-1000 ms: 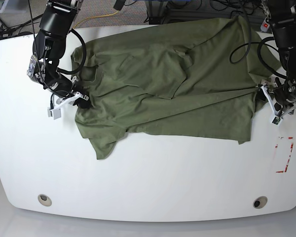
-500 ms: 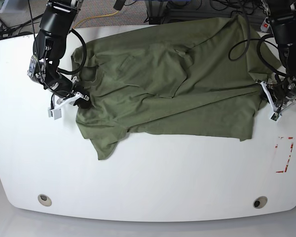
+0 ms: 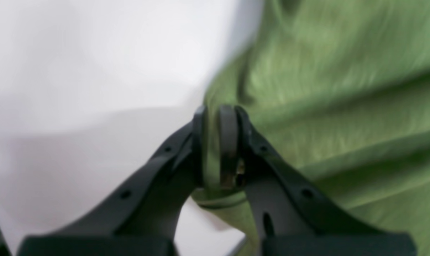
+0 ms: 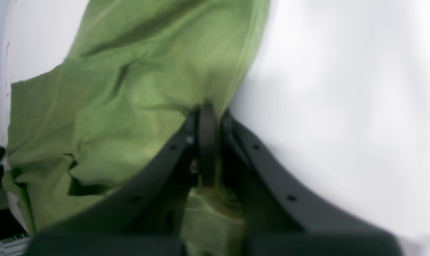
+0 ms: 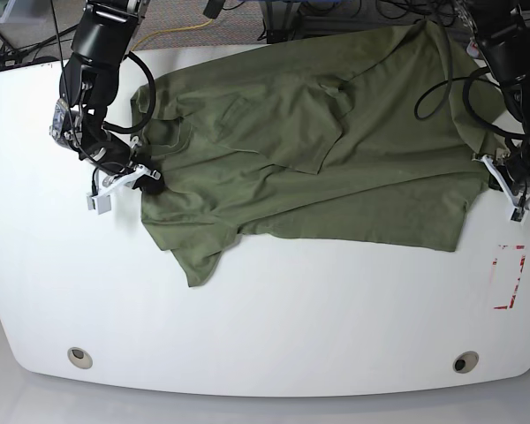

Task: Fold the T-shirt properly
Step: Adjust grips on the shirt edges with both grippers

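The olive-green, short-sleeved T-shirt of soft wrinkly fabric lies spread across the far half of the white, rounded table, its top edge lying on the table with some white tabletop in sight beyond it. Both wrist views are blurred, and the gripper bodies fill their lower parts, hiding the cloth beneath. The near half of the table is bare, with two round holes, one at the near left and one at the near right, and a red taped rectangle by the right edge. From the base view, the left gripper sits at the shirt's right edge; its wrist view shows its black fingers pressed together on a fold of green fabric. The right gripper is at the shirt's left edge, likewise pinching cloth, as its own wrist camera shows.
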You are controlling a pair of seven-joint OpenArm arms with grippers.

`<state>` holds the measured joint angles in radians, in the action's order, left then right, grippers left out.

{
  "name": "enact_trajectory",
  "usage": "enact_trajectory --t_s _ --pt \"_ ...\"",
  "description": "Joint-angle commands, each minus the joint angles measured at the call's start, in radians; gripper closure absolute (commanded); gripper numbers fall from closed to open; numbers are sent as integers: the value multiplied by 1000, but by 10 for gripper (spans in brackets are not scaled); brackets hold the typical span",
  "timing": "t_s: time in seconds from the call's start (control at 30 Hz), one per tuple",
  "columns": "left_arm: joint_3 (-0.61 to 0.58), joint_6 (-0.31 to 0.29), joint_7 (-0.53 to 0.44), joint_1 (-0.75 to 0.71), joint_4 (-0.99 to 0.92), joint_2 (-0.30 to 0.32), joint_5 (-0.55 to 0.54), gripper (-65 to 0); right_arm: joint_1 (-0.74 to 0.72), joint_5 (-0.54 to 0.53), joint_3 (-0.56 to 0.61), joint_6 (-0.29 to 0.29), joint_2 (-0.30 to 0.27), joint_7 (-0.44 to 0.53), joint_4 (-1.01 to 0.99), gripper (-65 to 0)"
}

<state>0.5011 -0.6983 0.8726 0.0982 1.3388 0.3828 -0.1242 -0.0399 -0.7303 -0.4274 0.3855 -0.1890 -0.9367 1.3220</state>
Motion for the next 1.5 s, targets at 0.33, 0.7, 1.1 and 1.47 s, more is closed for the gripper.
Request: enact_trajectory --t_s 0.33,0.7,1.1,1.47 --pt "161 0 78 36 38 -3 -13 -381 -22 -18 -3 10 4 17 21 0" --pt "215 0 161 -5 -51 18 -274 -443 -25 -16 -1 10 4 18 20 0" --pt "126 0 156 11 -215 81 -438 -444 -24 -16 -1 10 -2 18 20 0" --pt "127 0 156 67 -302 117 -438 -444 -25 -16 -1 10 0 18 20 0"
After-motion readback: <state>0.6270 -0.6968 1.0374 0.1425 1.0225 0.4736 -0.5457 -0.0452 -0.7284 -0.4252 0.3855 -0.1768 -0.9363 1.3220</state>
